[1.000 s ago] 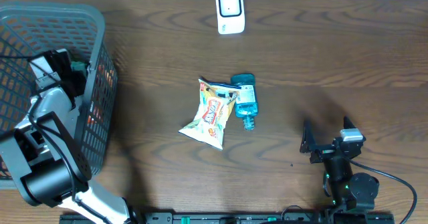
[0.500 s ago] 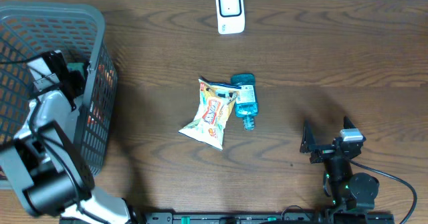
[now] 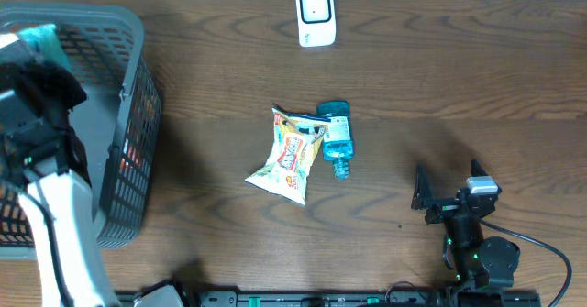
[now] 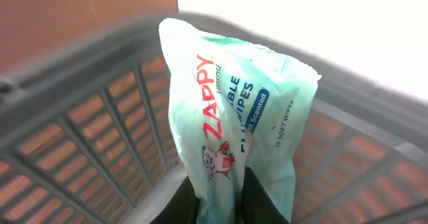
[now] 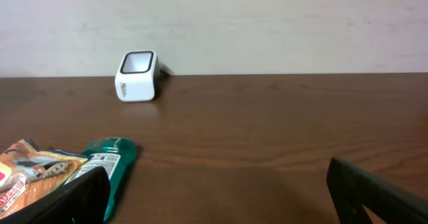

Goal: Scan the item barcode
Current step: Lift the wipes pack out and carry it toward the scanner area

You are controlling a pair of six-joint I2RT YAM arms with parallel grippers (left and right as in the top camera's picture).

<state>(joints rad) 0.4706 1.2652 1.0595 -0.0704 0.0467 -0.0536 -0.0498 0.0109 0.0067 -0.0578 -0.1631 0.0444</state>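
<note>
Two dark fingers [image 4: 182, 200] of my left gripper [image 4: 219, 207] pinch the bottom edge of a pale green soft pack of wet wipes [image 4: 234, 110], holding it upright above the inside of the grey plastic mesh basket [image 3: 110, 18], near its far wall. Well right of the basket, a yellow crinkled snack bag [image 3: 287, 156] lies touching a teal plastic bottle [image 3: 336, 137] on the brown wooden table [image 3: 459, 78]. Level with the basket's far rim stands a small white box-shaped scanner [image 3: 315, 14]. Farthest right of the basket, my right gripper [image 3: 448, 186] rests with jaws spread wide, holding nothing.
</note>
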